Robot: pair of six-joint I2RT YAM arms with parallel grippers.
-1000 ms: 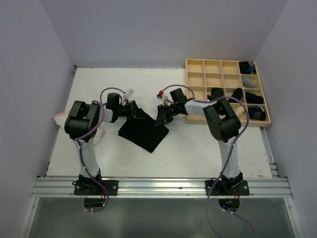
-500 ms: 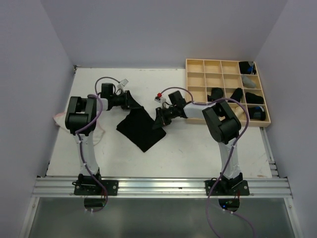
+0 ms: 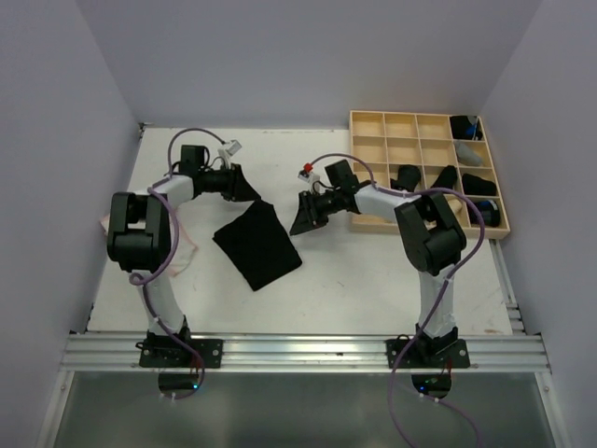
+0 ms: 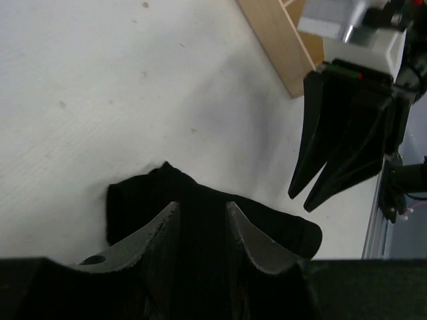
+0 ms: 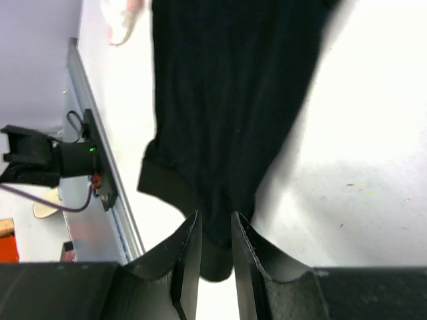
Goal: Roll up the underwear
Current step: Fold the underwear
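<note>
One black underwear [image 3: 256, 245] lies flat on the white table between the two arms. My left gripper [image 3: 254, 193] hovers at its far corner. In the left wrist view [image 4: 202, 205] the jaws are apart, and the black cloth [image 4: 133, 193] shows between and beyond them, unpinched. My right gripper [image 3: 297, 227] is a little to the right of the cloth and off it. It shows narrowly open and empty in the left wrist view [image 4: 301, 199]. In the right wrist view [image 5: 215, 217] the cloth [image 5: 227, 100] lies on the table beyond the fingers.
A pale wooden grid tray [image 3: 415, 113] stands at the back right, with black rolls [image 3: 478, 185] in its right-hand compartments. A whitish, pink-edged cloth [image 3: 114, 222] lies at the table's left edge, partly behind the left arm. Grey walls close in both sides.
Both grippers were down at the black cloth on the table earlier. Now the cloth lies flatter, shifted a little towards the near left. The left gripper has moved back and left, and the right gripper is off the cloth.
</note>
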